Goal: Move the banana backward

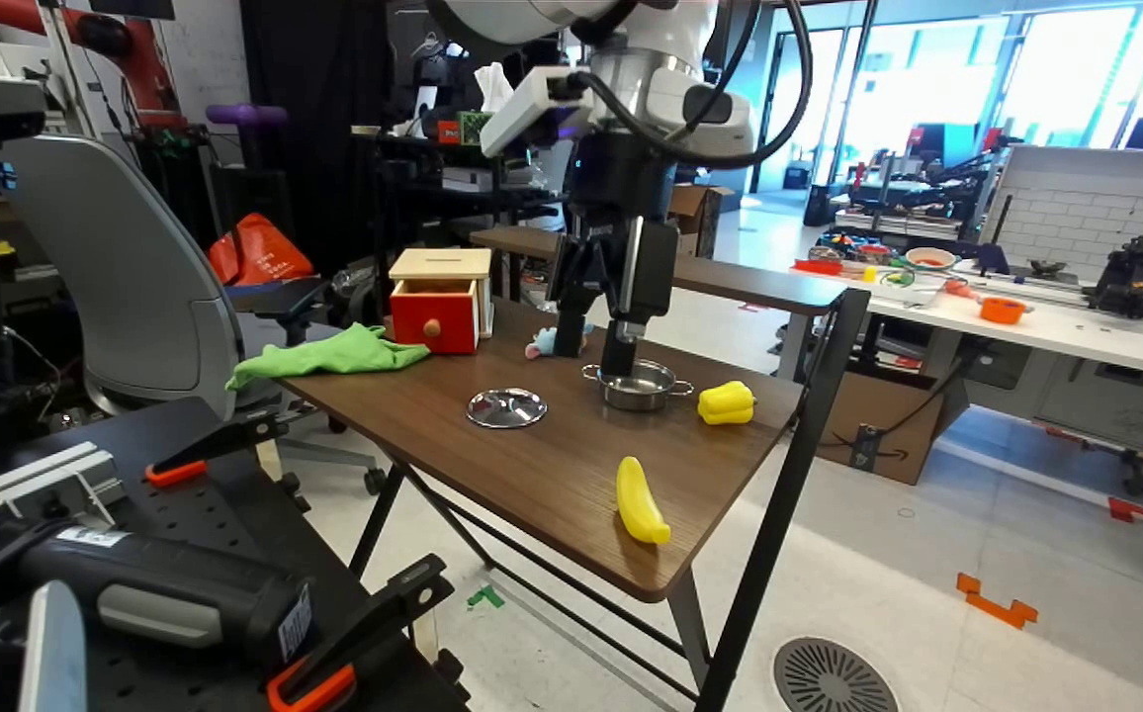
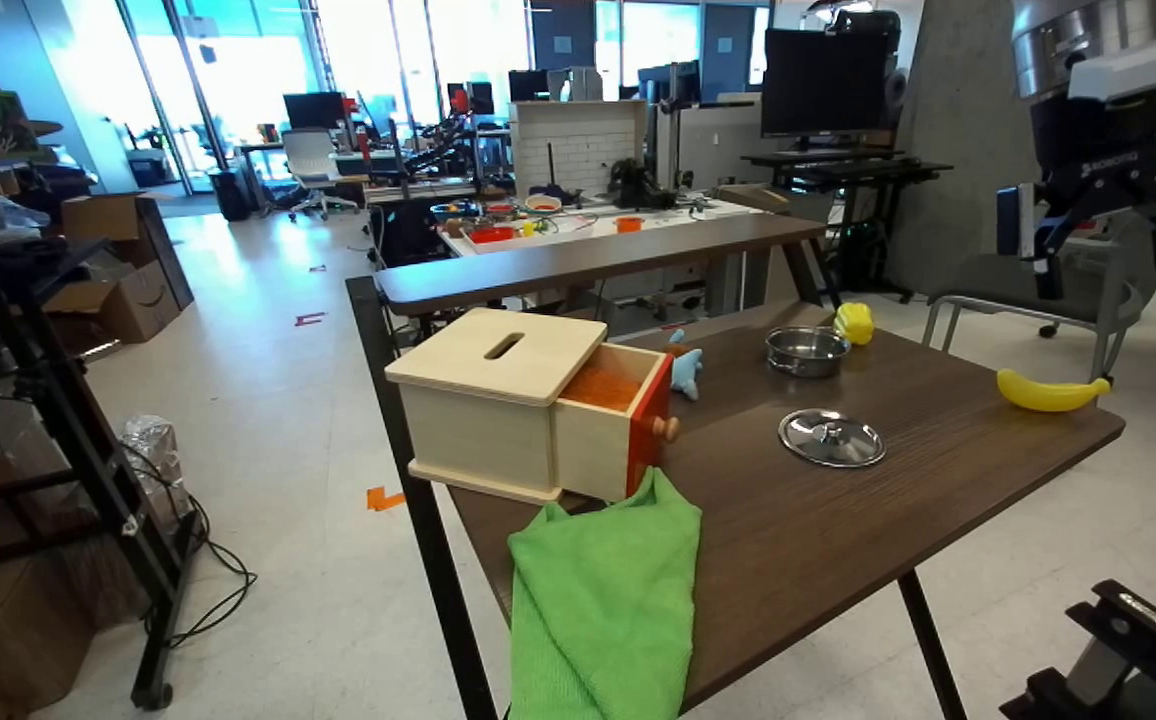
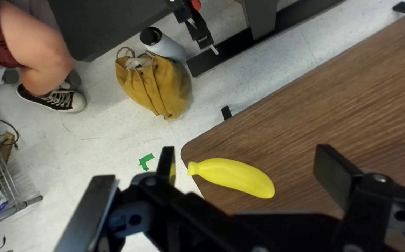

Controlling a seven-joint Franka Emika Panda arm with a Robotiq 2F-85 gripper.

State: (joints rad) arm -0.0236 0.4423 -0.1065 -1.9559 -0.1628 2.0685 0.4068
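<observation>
In exterior view: one banana (image 1: 639,502) seen on one desk (image 1: 522,465), near corner, lower centre of frame; one lid (image 1: 506,407), one pot (image 1: 643,400), one yellow pepper (image 1: 727,403) set about mid-frame; one box (image 1: 441,265), one green cloth (image 1: 344,353) placed left of centre; one blue toy (image 1: 541,344) partly hidden behind one tool (image 1: 592,348); in wrist view, just below centre: banana framed between two fingers (image 3: 332,176), held spread apart above

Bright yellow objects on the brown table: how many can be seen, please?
2: the banana, near a corner of the table, and the yellow pepper, near the metal pot. More could be hidden under the green cloth.
</observation>
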